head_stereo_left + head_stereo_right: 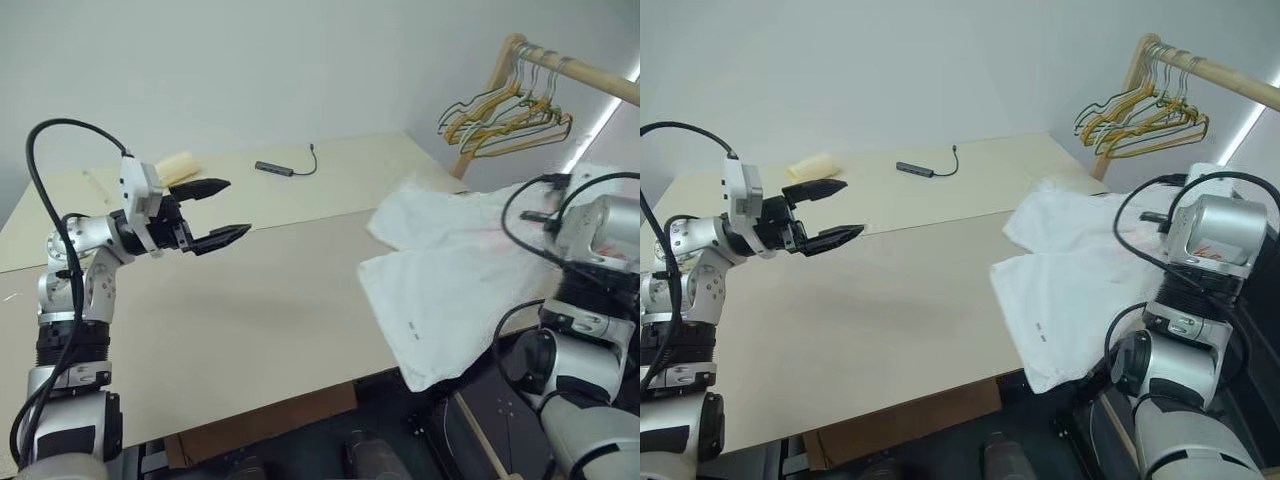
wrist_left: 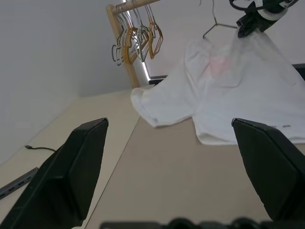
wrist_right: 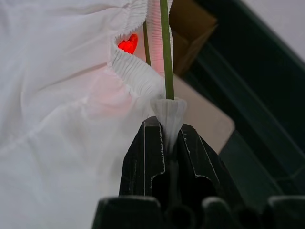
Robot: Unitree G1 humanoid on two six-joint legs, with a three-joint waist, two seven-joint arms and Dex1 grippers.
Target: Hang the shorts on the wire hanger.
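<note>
One shorts [image 1: 450, 290] draped over table [image 1: 250, 300] right edge; center bare. Right fingers [image 3: 167, 143] pinch shorts and wire hanger [image 3: 165, 47]; left fingers [image 1: 215, 210] spread wide, empty.

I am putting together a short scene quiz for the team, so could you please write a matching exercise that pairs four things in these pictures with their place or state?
Things:
1. shorts
2. left claw
3. right claw
4. bunched hangers

Places or states:
A. hanging from the wooden rail at the far right
B. open, held above the table with nothing in it
C. lifted at the waistband, the legs draped over the table's right edge
D. shut on a pinch of white cloth and a thin wire hanger

Pairs: 1-C, 2-B, 3-D, 4-A
</note>
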